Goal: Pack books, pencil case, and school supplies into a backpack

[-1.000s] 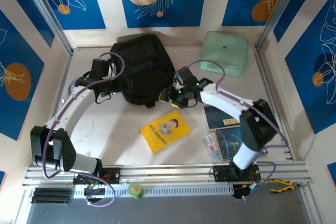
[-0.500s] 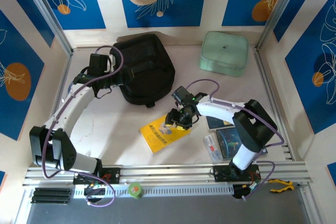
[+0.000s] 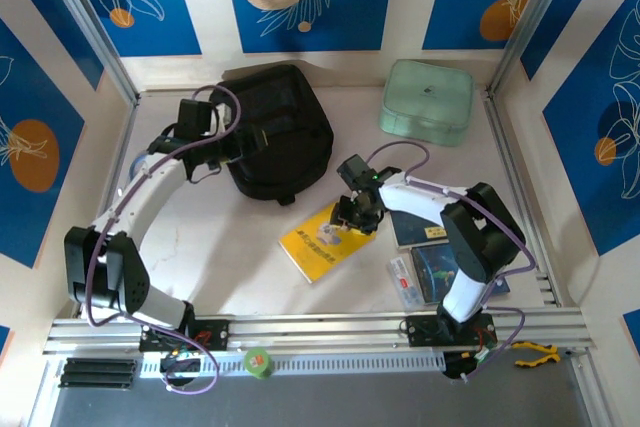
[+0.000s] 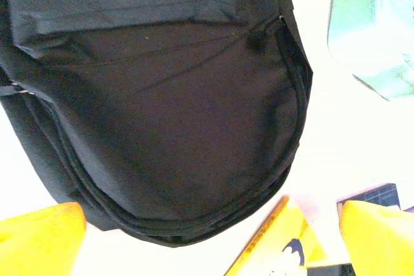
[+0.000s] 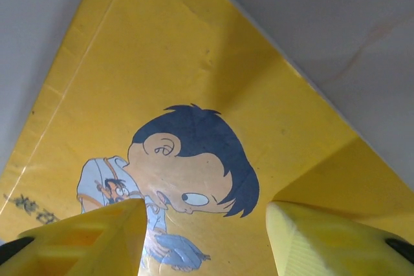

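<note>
The black backpack (image 3: 272,127) lies at the back of the table, its dark fabric close up in the left wrist view (image 4: 168,114). My left gripper (image 3: 222,147) hovers open at the backpack's left side, its yellow fingers (image 4: 42,240) spread wide with nothing between them. The yellow book (image 3: 322,242) with the cartoon figure lies flat in front of the backpack. My right gripper (image 3: 353,217) is down on the book's far right corner, open, fingers (image 5: 84,237) apart over the cover (image 5: 194,95). The navy book (image 3: 415,227), the blue book (image 3: 448,272) and the pencil case (image 3: 402,282) lie to the right.
A mint-green padded pouch (image 3: 428,100) sits at the back right, and its corner shows in the left wrist view (image 4: 378,24). Metal frame posts and blue patterned walls close in the table. A green tape roll (image 3: 258,361) rests on the front rail.
My right gripper has come down from the backpack's right edge onto the yellow book, narrowing a little. The book has slid slightly right and away. My left gripper shifted slightly right.
</note>
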`<act>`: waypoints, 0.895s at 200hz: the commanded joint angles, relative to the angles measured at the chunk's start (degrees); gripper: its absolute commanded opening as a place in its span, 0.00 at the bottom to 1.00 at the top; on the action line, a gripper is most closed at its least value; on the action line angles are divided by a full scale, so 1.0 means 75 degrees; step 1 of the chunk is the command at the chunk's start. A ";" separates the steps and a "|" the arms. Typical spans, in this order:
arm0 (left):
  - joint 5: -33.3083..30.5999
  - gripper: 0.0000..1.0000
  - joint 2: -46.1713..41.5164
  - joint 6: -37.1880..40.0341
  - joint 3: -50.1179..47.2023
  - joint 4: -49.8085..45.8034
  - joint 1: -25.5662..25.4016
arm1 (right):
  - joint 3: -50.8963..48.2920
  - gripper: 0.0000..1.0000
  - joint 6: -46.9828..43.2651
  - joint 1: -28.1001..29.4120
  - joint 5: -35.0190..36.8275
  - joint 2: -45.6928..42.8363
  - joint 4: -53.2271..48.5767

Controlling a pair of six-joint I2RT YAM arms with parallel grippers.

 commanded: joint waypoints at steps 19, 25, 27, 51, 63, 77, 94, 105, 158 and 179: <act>0.0164 0.96 0.0157 -0.0358 -0.0592 0.0361 -0.1088 | 0.0483 0.55 -0.0717 -0.0372 0.1297 0.0138 -0.0212; 0.0117 0.96 0.0195 -0.0359 -0.0630 0.0403 -0.1278 | 0.0378 0.56 -0.0769 -0.0333 0.1151 -0.0069 -0.0038; 0.0103 0.96 0.0201 -0.0358 -0.0637 0.0404 -0.1373 | 0.0329 0.56 -0.0778 -0.0312 0.1086 -0.0147 0.0032; -0.0148 0.94 0.0326 -0.0390 -0.0722 0.0498 -0.2179 | -0.0320 0.60 -0.0040 -0.0138 0.0432 -0.0994 0.0276; -0.0139 0.93 0.0431 -0.0411 -0.0771 0.0580 -0.2464 | -0.0659 0.62 0.0558 -0.0077 0.0413 -0.1330 0.0056; -0.0101 0.90 0.0616 -0.0300 -0.0789 0.0619 -0.2738 | -0.1075 0.63 0.1174 0.0007 0.0471 -0.1728 -0.0108; -0.0113 0.85 0.0927 -0.0018 -0.0665 0.0489 -0.2983 | -0.1483 0.64 0.1754 0.0052 0.0426 -0.2083 -0.0202; -0.0144 0.84 0.1165 0.0203 -0.0451 0.0301 -0.3136 | -0.1653 0.64 0.1829 0.0076 0.0320 -0.2160 -0.0088; -0.0625 0.79 0.2288 0.1125 0.0470 -0.0473 -0.3479 | -0.1781 0.56 0.2183 0.0304 0.0153 -0.1639 0.0291; -0.0654 0.79 0.2493 0.1215 0.0523 -0.0362 -0.3556 | -0.1748 0.51 0.2172 0.0307 0.0136 -0.1451 0.0317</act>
